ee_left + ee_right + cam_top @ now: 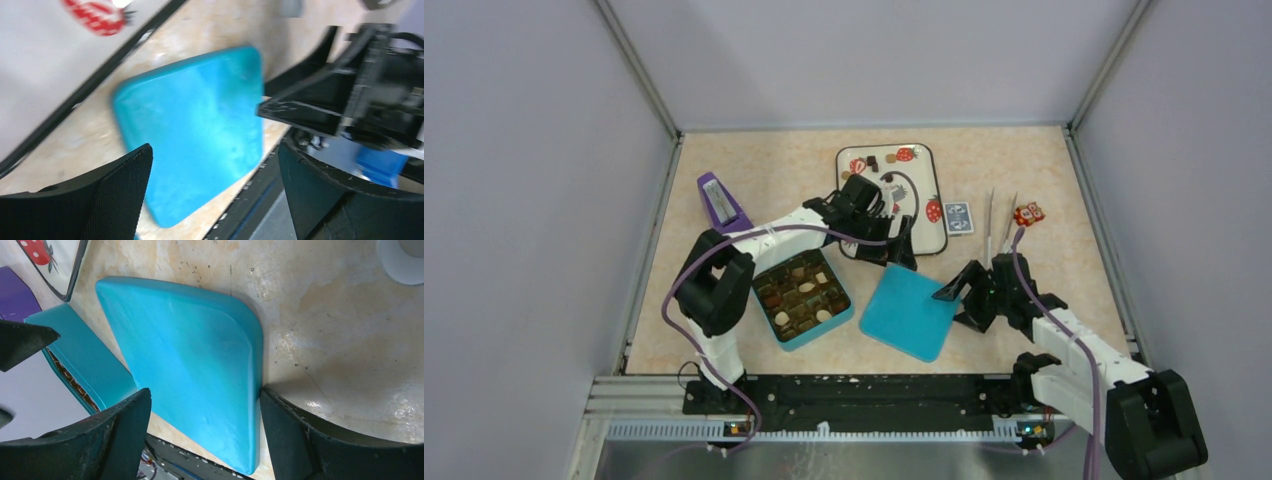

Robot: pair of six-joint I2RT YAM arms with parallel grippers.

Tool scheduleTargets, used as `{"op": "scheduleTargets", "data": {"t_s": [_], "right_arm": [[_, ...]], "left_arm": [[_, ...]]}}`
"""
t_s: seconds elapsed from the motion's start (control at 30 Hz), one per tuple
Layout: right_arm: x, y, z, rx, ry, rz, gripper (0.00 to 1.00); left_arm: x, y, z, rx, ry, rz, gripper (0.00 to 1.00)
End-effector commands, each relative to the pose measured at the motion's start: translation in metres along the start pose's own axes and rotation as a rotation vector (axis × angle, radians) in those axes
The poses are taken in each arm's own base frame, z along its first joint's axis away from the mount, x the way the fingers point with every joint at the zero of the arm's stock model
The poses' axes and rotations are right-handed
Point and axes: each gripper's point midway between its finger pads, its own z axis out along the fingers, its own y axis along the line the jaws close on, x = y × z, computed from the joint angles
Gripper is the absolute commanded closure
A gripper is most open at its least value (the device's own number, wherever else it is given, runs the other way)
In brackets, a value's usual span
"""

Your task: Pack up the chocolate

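Note:
The open teal box (802,298) holds several dark, light-brown and cream chocolate pieces (805,294). A few more chocolate pieces (871,163) lie on the strawberry tray (929,170). The teal lid (911,312) lies flat on the table to the right of the box. My left gripper (896,252) is open over the lid's far corner, and the lid (200,130) shows between its fingers (125,190). My right gripper (202,430) is open astride the lid's right corner (200,365). Its right finger (285,425) rests against the lid's edge. Neither gripper holds anything.
A purple box (721,203) stands at the back left. A card deck (958,217), tweezers (999,225) and a small orange owl (1028,213) lie right of the tray. The black base rail (864,395) runs along the near edge, close to the lid.

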Motion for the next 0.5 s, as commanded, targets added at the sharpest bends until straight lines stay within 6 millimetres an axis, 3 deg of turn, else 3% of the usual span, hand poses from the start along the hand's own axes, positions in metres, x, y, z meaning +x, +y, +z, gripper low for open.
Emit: {"op": "scheduleTargets", "data": {"t_s": [0.0,0.13,0.47], "right_arm": [[-0.006,-0.006,-0.002,0.046,-0.033,-0.022,0.22],[-0.011,-0.008,-0.003,0.077,-0.049,-0.036,0.22],[-0.017,-0.021,-0.024,0.174,-0.098,-0.103,0.22]], "left_arm": [[0.008,0.046,-0.015,-0.27,0.012,0.036,0.01],[0.028,0.047,-0.001,-0.223,0.061,0.026,0.01],[0.048,0.063,0.015,-0.269,0.159,0.006,0.01]]}}
